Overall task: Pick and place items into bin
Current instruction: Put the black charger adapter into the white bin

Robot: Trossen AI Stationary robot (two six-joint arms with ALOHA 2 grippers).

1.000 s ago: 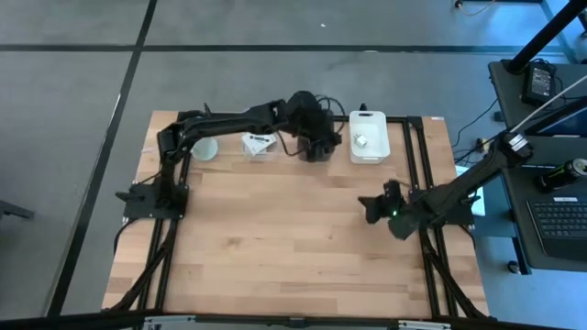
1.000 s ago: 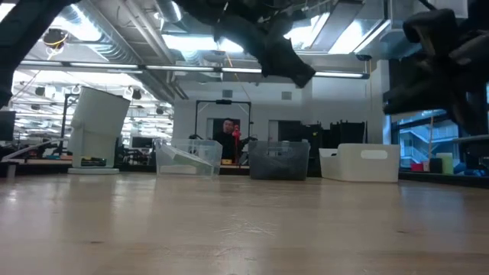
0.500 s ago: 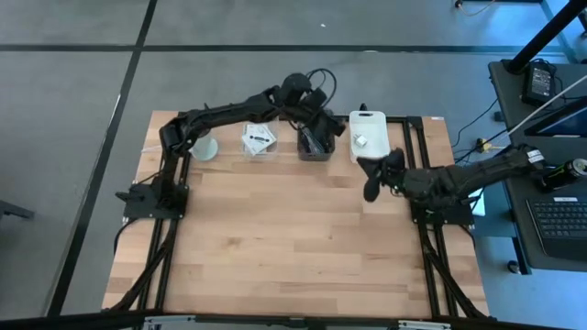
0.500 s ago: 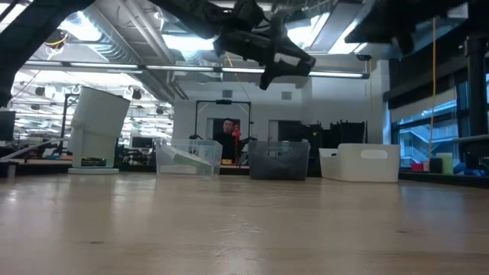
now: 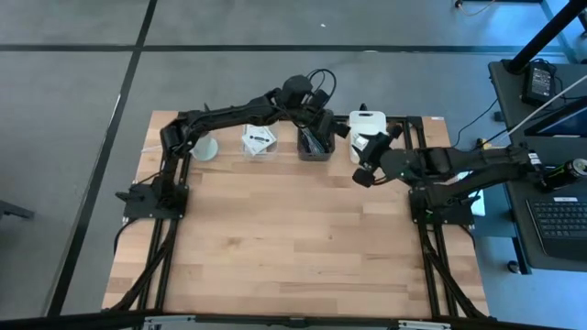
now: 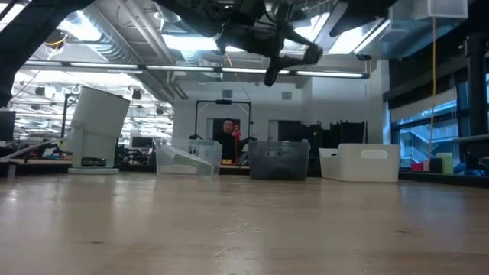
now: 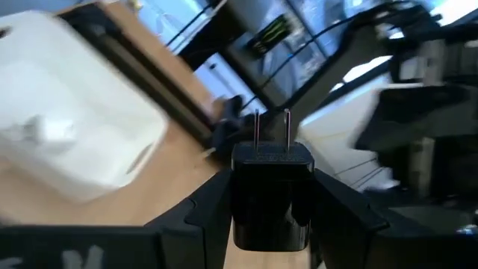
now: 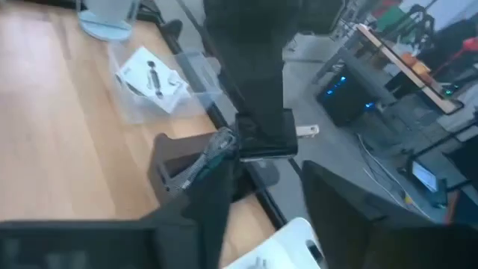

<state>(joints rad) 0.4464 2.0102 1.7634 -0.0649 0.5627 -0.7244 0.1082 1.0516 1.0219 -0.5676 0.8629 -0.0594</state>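
Above the dark bin (image 5: 314, 145), left jaws grip a black plug (image 7: 270, 193); right jaws' state unclear.

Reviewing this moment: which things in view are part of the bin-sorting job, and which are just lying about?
Part of the job:
- black charger, gripped by the left hand
- dark bin, clear bin, white bin
- white card in the clear bin
- right hand, open beside the white bin

Lying about:
- whitish cup
- laptop
- person in the room behind
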